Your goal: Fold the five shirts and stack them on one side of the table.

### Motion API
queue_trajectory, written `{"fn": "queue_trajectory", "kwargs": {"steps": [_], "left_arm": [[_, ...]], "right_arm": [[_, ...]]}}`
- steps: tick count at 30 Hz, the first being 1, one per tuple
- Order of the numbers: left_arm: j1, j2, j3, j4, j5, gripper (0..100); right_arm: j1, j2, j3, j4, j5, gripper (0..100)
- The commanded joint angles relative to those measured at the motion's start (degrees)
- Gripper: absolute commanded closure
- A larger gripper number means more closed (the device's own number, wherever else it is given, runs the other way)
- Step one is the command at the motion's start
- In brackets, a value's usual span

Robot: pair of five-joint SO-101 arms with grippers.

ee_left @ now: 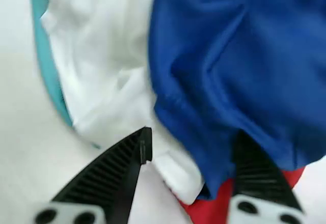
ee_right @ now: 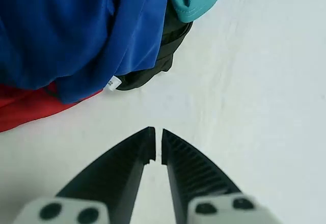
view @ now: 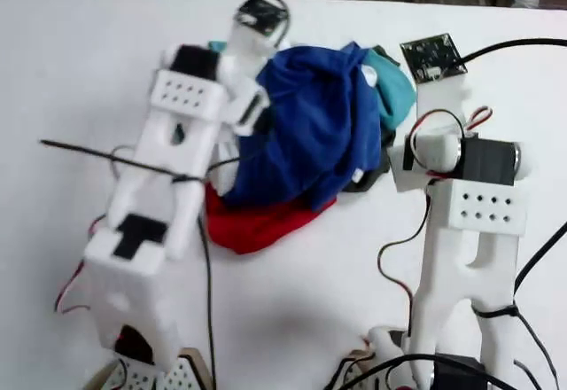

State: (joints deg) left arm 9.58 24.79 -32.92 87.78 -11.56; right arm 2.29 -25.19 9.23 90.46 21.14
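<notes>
The shirts lie in one crumpled pile at mid-table. A blue shirt (view: 310, 133) is on top, over a red shirt (view: 257, 222), with a teal shirt (view: 396, 93) and a black shirt (view: 368, 177) on the pile's right side. My left gripper (view: 251, 111) is at the pile's left edge. It is open (ee_left: 192, 141), its fingers astride the edge of the blue shirt (ee_left: 234, 56) and a white shirt (ee_left: 102, 56). My right gripper (ee_right: 157, 145) is shut on nothing, low over bare table just short of the black shirt (ee_right: 158, 61) and the blue shirt (ee_right: 76, 25).
The white table (view: 310, 319) has bare room in front of the pile and on both sides behind the arms. Cables (view: 208, 266) trail from both arm bases along the near edge.
</notes>
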Motion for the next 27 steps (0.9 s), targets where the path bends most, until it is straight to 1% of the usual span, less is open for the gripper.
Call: {"fn": "queue_trajectory", "kwargs": {"steps": [1, 3, 7, 9, 11, 15, 19, 21, 24, 25, 27], "left_arm": [[1.4, 6.7, -15.6, 4.9, -0.7, 66], [1.4, 10.4, -22.5, 6.5, -0.4, 66], [1.2, 16.0, -35.2, 8.2, 4.2, 66], [1.3, 18.6, -38.0, 8.1, 4.7, 66], [1.4, 22.1, -38.0, 7.6, 4.7, 66], [0.7, 31.7, -38.5, 6.8, 4.6, 66], [-0.3, 39.8, -38.5, 6.5, 4.4, 66], [-0.4, 42.8, -38.4, 7.6, 2.6, 66], [-0.5, 45.5, -38.6, 12.2, -2.0, 67], [-1.1, 45.6, -38.6, 13.7, -3.4, 69], [-3.3, 45.6, -37.9, 14.6, -4.6, 81]], "right_arm": [[0.3, 0.4, -2.3, 2.4, 2.2, 95.4], [0.3, 0.4, -2.2, 3.6, 4.0, 90.8], [2.7, 0.3, -2.2, 4.4, 4.2, 71.0], [4.4, 0.3, -2.2, 4.3, 4.3, 62.0], [6.0, 0.3, -2.2, 4.4, 4.3, 56.9], [8.3, 0.1, -2.2, 4.4, 4.4, 56.3], [8.2, 0.0, -2.2, 4.8, 4.4, 56.3], [8.1, 0.0, -2.2, 4.8, 4.4, 56.3], [8.2, 0.0, -2.2, 4.8, 4.4, 56.3], [8.3, 0.0, -2.2, 4.8, 4.4, 56.3], [8.3, 0.0, -2.2, 4.8, 4.4, 56.3]]}}
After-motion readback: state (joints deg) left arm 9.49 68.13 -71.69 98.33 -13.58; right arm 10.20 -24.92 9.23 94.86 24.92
